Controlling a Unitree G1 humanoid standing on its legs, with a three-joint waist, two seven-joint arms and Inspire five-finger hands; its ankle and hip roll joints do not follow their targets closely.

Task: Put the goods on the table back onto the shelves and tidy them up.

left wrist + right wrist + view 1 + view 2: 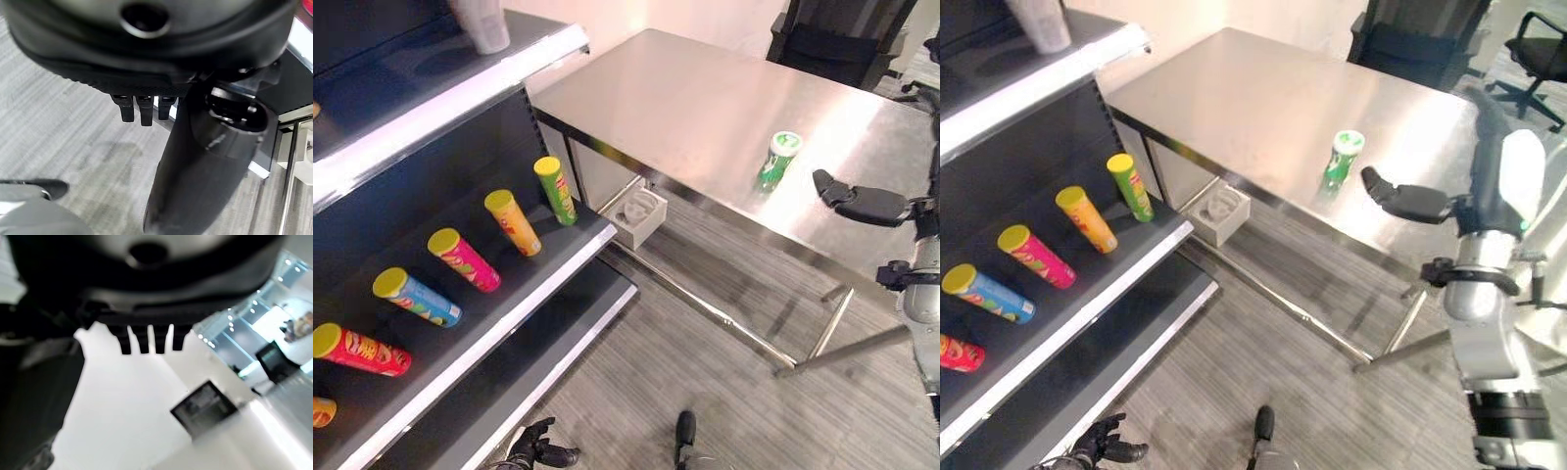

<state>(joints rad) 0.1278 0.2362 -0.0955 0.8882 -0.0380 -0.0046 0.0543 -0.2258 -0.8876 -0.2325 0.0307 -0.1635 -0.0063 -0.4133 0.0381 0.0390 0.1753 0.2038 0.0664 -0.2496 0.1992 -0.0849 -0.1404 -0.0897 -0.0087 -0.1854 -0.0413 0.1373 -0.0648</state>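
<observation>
A green can (780,160) stands upright near the front edge of the steel table (685,98). My right hand (862,201) hovers just to the right of it, apart from it, open with straight fingers (146,340) and nothing in it. On the dark middle shelf (524,294) stand several cans in a row: green (556,190), orange (513,222), pink (463,259), blue (416,297) and red (360,350). My left hand (536,450) hangs low near the floor in front of the shelves, open and holding nothing, its fingers (141,108) relaxed.
A white cup (481,24) stands on the top shelf. A small white box (638,213) sits under the table's left end, beside the metal legs and floor bar (705,308). Black office chairs (1420,39) stand behind the table.
</observation>
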